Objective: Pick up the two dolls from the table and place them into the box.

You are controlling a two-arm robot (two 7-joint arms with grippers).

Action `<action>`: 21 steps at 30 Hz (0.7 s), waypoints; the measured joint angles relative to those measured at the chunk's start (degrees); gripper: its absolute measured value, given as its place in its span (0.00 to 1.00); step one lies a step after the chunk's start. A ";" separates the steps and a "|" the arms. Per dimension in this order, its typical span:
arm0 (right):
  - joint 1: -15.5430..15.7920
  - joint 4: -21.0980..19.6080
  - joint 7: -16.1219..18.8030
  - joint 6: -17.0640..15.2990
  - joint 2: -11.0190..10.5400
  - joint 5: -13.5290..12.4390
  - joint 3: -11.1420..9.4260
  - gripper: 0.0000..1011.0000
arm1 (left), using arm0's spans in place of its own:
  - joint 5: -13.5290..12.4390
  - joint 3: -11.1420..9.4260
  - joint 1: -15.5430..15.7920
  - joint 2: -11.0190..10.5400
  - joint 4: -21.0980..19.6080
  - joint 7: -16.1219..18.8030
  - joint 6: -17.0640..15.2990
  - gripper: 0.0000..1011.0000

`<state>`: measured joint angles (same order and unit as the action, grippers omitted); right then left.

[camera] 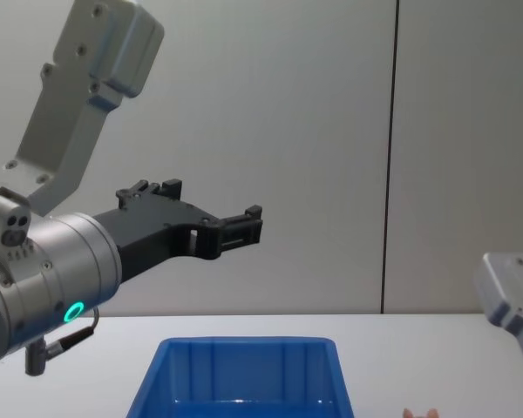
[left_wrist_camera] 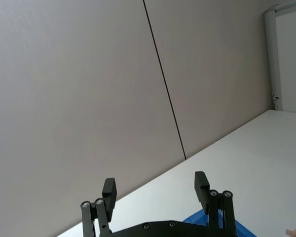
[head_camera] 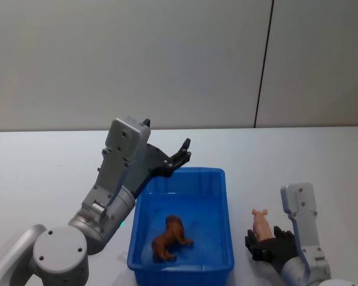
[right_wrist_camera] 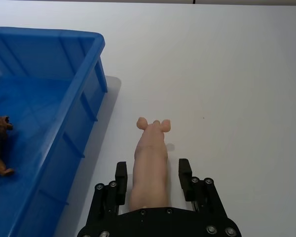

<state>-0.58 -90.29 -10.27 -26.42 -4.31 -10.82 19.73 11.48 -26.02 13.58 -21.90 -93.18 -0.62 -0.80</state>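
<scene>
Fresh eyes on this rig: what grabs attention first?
The bright blue bin sits in front of the robot with the brown lion inside it. Just right of the bin, the right gripper straddles the pink pig on the white table, fingers open either side. The left gripper hangs open in the air above the bin's far edge.

My head camera looks moderately down on the table (head_camera: pixel 48 161) and box (head_camera: pixel 209 171). My chest camera faces level across, sharing the box's rim, with the wall (camera: pixel 314 104) behind. My left wrist camera tilts up at that wall; my right sits close over the pig (right_wrist_camera: pixel 150 158) and box.
</scene>
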 joint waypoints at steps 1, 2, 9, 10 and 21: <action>-0.03 0.11 0.02 -0.06 0.01 -0.09 -0.10 0.62 | 0.00 0.00 0.00 0.00 0.00 0.00 0.00 0.99; -0.04 0.13 0.03 -0.08 0.02 -0.11 -0.14 0.59 | 0.00 0.00 0.00 0.00 0.00 0.00 0.00 0.99; -0.07 0.00 0.74 0.34 -0.04 0.18 -0.46 0.40 | 0.00 0.00 0.00 0.00 0.00 0.00 0.00 0.99; -0.06 -0.22 0.99 0.65 -0.08 0.39 -0.49 0.36 | 0.00 0.00 0.00 0.00 0.00 0.00 0.00 0.99; -0.17 -2.86 3.56 3.75 -0.58 2.84 -0.70 0.36 | 0.00 0.00 0.00 0.00 0.00 0.00 0.00 0.99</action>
<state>-0.74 -93.15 -6.71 -22.67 -4.89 -7.97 19.03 11.48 -26.02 13.58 -21.90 -93.18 -0.62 -0.80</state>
